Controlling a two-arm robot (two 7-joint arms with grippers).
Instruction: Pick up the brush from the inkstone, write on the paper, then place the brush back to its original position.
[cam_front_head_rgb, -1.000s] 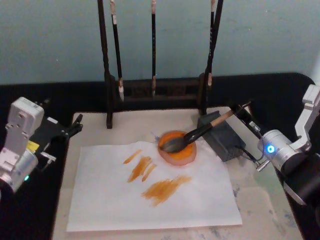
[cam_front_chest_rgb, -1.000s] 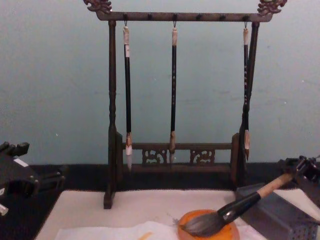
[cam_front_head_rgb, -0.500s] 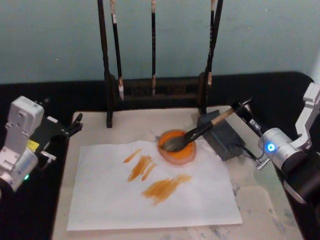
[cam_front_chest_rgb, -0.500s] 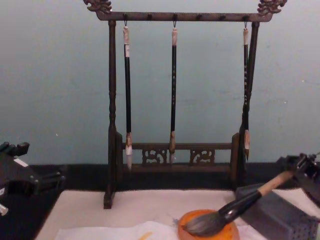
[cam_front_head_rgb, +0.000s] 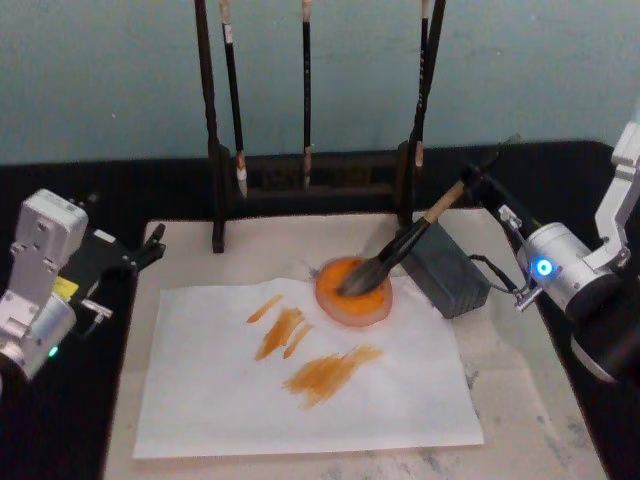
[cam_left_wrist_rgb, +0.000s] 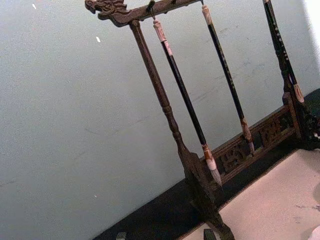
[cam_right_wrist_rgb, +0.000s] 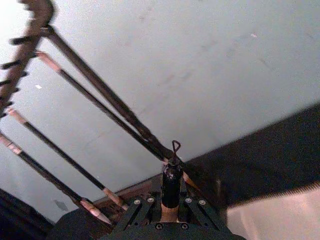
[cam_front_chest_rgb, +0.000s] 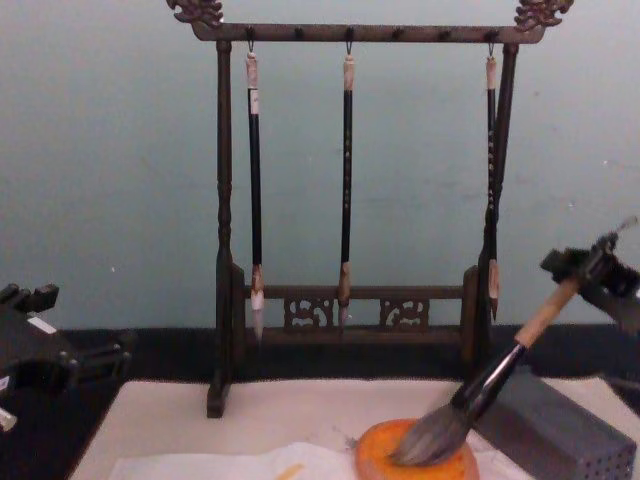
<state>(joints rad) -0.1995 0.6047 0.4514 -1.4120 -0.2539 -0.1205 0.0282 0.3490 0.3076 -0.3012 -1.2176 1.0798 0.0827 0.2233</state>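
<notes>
The right gripper (cam_front_head_rgb: 472, 186) is clamped on the brush (cam_front_head_rgb: 408, 240) near its black cap, and the tan wooden handle slants up toward 2 o'clock from the inkstone (cam_front_head_rgb: 340, 308). The bushy grey tip rests in that round orange dish, at the 1 o'clock corner of the wrinkled white paper (cam_front_head_rgb: 220, 400) streaked with orange. A grey rectangular block (cam_front_head_rgb: 450, 272) sits at the dish's 3 o'clock. The left gripper (cam_front_head_rgb: 150, 248) is parked at 9 o'clock.
</notes>
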